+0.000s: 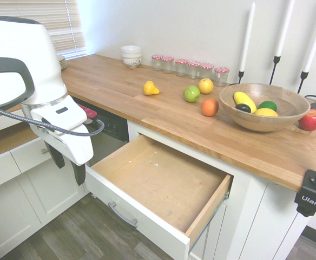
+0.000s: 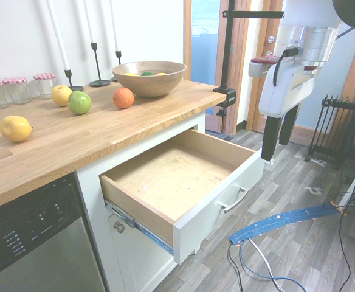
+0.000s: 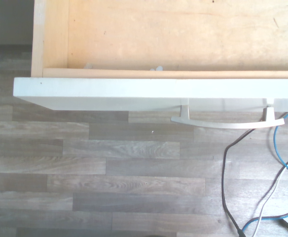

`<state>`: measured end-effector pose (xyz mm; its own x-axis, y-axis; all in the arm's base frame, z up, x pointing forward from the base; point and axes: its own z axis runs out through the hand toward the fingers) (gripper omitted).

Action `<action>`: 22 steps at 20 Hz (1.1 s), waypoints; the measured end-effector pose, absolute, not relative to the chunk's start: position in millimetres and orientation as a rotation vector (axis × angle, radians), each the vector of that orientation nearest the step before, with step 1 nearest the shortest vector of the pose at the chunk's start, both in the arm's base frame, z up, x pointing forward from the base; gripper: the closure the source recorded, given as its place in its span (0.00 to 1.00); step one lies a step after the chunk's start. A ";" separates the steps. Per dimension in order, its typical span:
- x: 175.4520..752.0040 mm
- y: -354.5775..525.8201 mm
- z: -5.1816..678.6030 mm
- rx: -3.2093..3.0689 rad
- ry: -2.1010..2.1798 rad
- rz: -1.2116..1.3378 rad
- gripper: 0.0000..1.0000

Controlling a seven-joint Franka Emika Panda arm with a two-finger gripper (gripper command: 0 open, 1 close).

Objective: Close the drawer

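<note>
Going left to right in the first outside view: the white arm fills the left side, and its gripper (image 1: 68, 165) points down in front of the cabinets, over the floor (image 1: 82, 233), just off the left corner of the drawer's front. The two dark fingers (image 1: 56, 154) stand apart with nothing between them, so the jaws are open and empty.

The drawer is pulled way out from under the wooden counter (image 1: 147, 114), its plywood box bare inside, white front facing the floor side, and the curved silver handle (image 1: 121, 215) untouched.

Up on the counter there's a stack of white bowls (image 1: 131, 56), a yellow pear (image 1: 150, 88), a row of jars (image 1: 190, 67) with red checked lids, then a green apple (image 1: 191, 93), a yellow apple (image 1: 205, 85) and an orange (image 1: 209, 107). Further right sits a wooden bowl (image 1: 255, 120) with fruit in it, and a red apple (image 1: 310, 119) just beside it.

The wrist camera looks straight down on the drawer's front edge, with the handle sticking out over the grey wood floor.
</note>
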<state>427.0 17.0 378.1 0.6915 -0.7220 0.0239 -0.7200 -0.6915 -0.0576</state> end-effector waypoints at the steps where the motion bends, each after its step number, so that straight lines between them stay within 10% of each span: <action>1: 427.0 17.0 377.8 -2.849 1.215 -0.068 0.00; 22: 423.5 -9.6 289.7 -2.864 1.291 0.049 0.00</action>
